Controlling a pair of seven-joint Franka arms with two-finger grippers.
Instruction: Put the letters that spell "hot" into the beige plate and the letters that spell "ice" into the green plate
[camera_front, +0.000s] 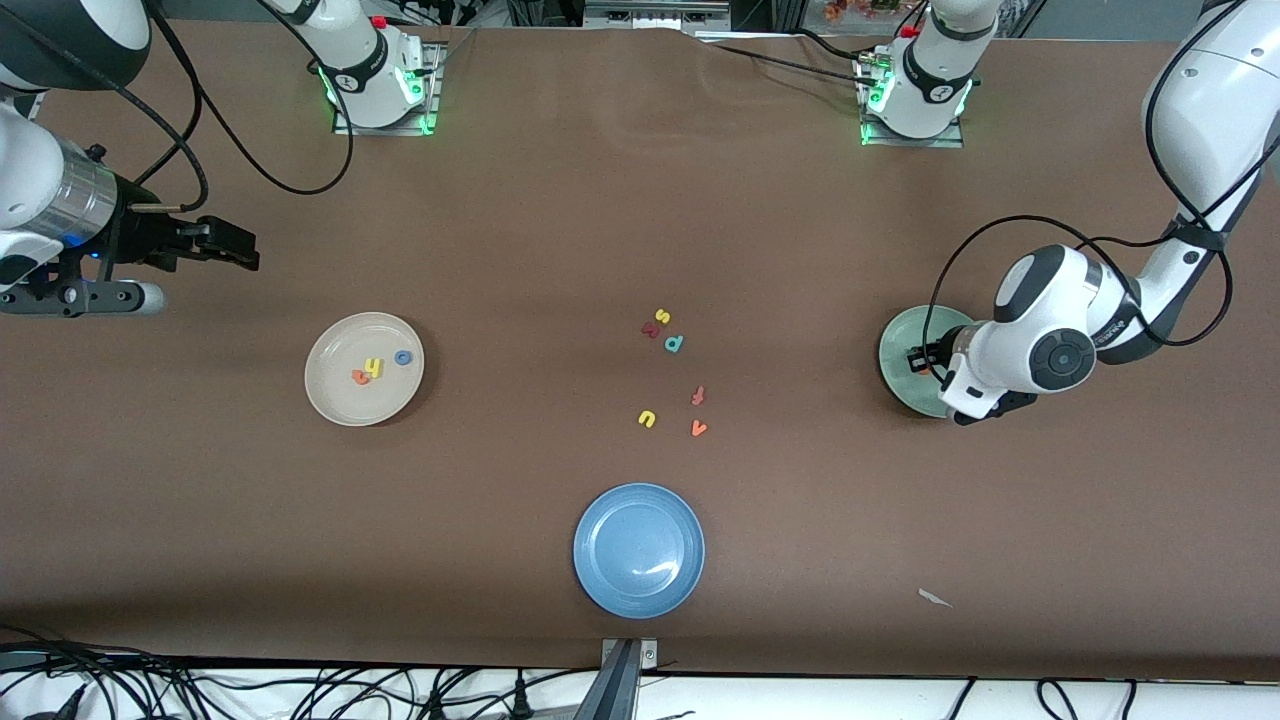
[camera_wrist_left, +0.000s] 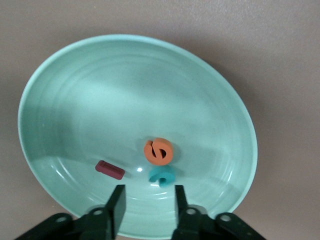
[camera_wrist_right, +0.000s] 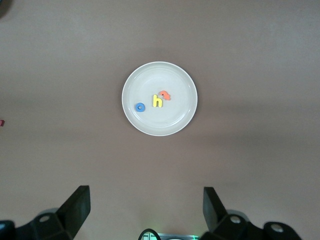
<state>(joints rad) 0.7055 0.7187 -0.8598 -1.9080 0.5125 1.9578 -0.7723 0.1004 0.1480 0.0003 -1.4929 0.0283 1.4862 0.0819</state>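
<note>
The green plate (camera_front: 903, 345) (camera_wrist_left: 125, 90) lies at the left arm's end of the table. In it are a dark red i (camera_wrist_left: 110, 170), an orange e (camera_wrist_left: 159, 151) and a teal c (camera_wrist_left: 162, 175). My left gripper (camera_front: 918, 359) (camera_wrist_left: 147, 200) hangs low over this plate, open, with nothing between its fingers; the teal c lies just off the fingertips. The beige plate (camera_front: 335, 395) (camera_wrist_right: 167, 122) holds a yellow h (camera_front: 374, 368) (camera_wrist_right: 157, 101), a blue o (camera_front: 403, 357) (camera_wrist_right: 140, 107) and an orange t (camera_front: 360, 377) (camera_wrist_right: 164, 95). My right gripper (camera_front: 248, 256) (camera_wrist_right: 146, 200) waits wide open, high up at the right arm's end.
A blue plate (camera_front: 600, 560) sits near the front edge. Loose letters lie mid-table: a yellow s (camera_front: 662, 316), a dark red letter (camera_front: 650, 329), a teal p (camera_front: 674, 344), a dark red f-like letter (camera_front: 698, 395), a yellow u (camera_front: 647, 418), an orange v (camera_front: 699, 428).
</note>
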